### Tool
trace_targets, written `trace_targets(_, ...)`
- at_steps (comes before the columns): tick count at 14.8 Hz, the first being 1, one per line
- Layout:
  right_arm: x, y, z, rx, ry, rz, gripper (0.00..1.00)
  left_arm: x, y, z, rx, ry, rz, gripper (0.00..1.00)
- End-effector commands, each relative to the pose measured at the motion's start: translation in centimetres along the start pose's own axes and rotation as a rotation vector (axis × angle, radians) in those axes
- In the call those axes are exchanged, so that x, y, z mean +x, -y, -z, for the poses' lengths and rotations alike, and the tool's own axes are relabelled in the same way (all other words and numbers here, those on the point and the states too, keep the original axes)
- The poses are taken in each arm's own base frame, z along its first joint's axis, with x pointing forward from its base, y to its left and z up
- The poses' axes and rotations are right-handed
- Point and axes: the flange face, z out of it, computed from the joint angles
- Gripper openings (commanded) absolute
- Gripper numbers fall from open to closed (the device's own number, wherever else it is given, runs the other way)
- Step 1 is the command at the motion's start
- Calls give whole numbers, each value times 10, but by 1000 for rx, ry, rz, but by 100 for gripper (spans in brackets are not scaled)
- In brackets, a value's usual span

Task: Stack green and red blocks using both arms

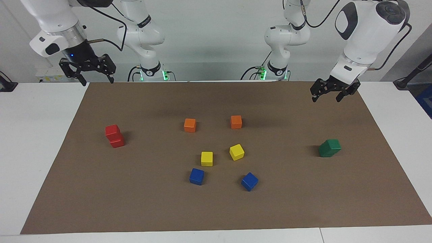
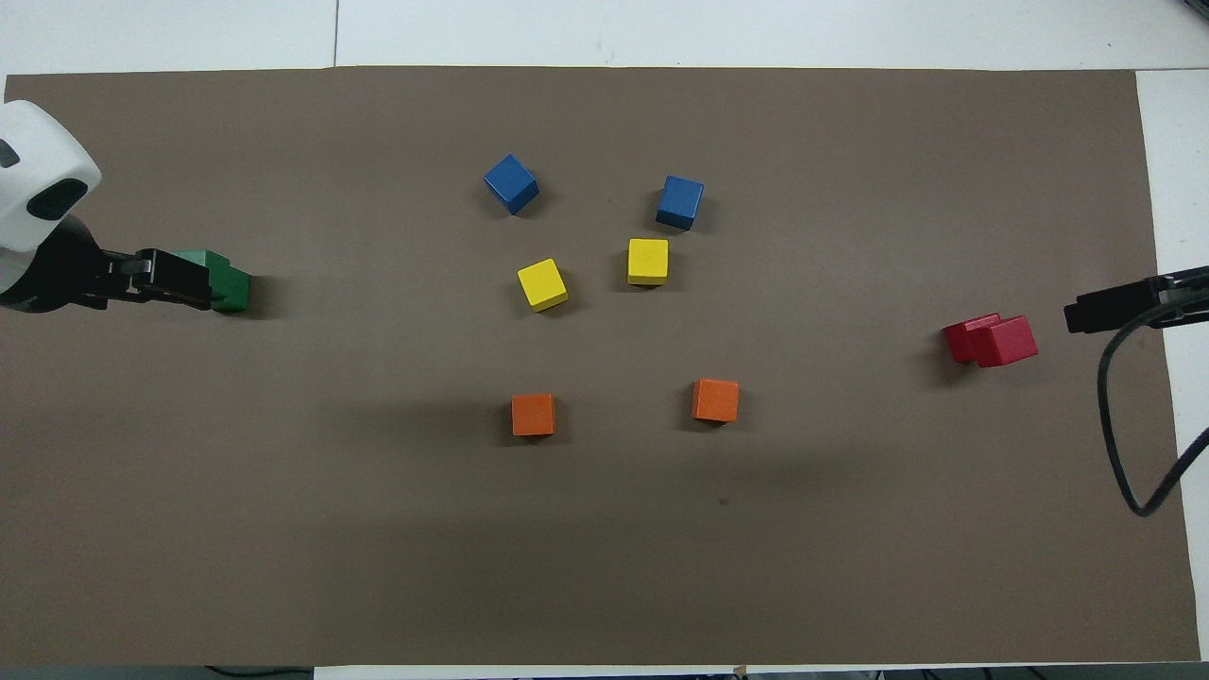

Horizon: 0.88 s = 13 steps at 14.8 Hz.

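A brown mat (image 1: 216, 209) covers most of a white table (image 1: 33, 141), with two white robot arms standing at one long edge.

Toward the right arm's end of the mat, two red blocks (image 1: 114, 136) are stacked one on the other. The stack stands upright, so its long axis is vertical, but the upper cube is slid off-centre and overhangs the lower one – in the overhead view (image 2: 990, 340) both cubes show side by side.

Toward the left arm's end, two green blocks (image 1: 329, 148) are stacked the same way, long axis vertical, with the upper cube also shifted off the lower one so that the pile looks lopsided.

The left gripper (image 1: 329, 95) hangs in the air over the mat, well above the table, its fingers spread apart and holding nothing. In the overhead view it (image 2: 156, 280) partly hides the green stack (image 2: 227, 283), yet the facing view shows clear air between them.

The right gripper (image 1: 89, 71) is raised over the mat's short edge at its own end of the table – released too, fingers wide, empty, well apart from the red stack.

Between the two stacks lie loose single cubes: two orange cubes (image 1: 190, 125) nearest the robots, two yellow cubes (image 1: 207, 158) farther out, and two blue cubes (image 1: 196, 176) farthest from the robots.
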Motion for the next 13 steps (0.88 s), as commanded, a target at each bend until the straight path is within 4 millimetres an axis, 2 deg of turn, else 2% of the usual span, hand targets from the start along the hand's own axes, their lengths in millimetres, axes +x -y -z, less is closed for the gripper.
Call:
trace_targets(1, -2, -8, -2, -4, 41, -21, 100, -1, 5, -2, 17, 6, 17, 100)
trace_targets(13, -4, -9, -8, -5, 63, -27, 100, -1, 3, 0, 18, 0, 10, 100)
